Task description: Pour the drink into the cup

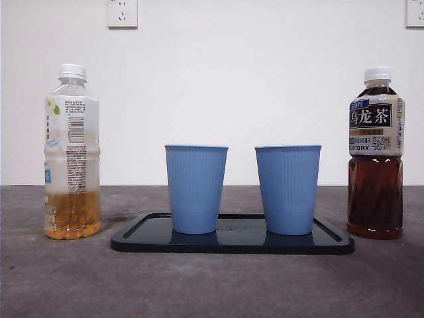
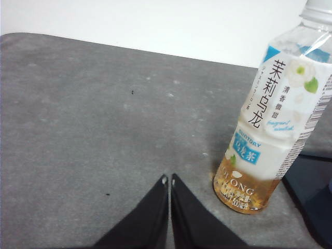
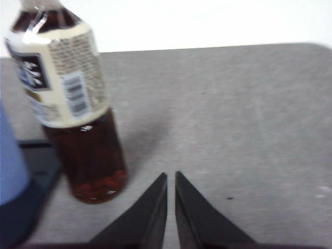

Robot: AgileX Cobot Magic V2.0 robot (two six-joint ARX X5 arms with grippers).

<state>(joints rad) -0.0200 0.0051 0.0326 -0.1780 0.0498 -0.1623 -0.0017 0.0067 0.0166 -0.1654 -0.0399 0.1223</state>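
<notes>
Two blue ribbed cups stand upright on a dark tray (image 1: 232,246): one on its left half (image 1: 195,188), one on its right half (image 1: 288,189). A capped bottle of pale amber tea (image 1: 72,154), about a quarter full, stands on the table left of the tray. A capped bottle of dark oolong tea (image 1: 375,154), nearly full, stands right of the tray. My left gripper (image 2: 168,180) is shut with nothing in it, a short way from the pale bottle (image 2: 275,111). My right gripper (image 3: 170,177) is shut and holds nothing, close beside the dark bottle (image 3: 70,98). Neither gripper shows in the front view.
The grey tabletop (image 1: 212,285) runs to a white wall with two sockets (image 1: 122,13). In the right wrist view a blue cup's side (image 3: 9,161) and the tray's corner (image 3: 26,197) lie left of the dark bottle.
</notes>
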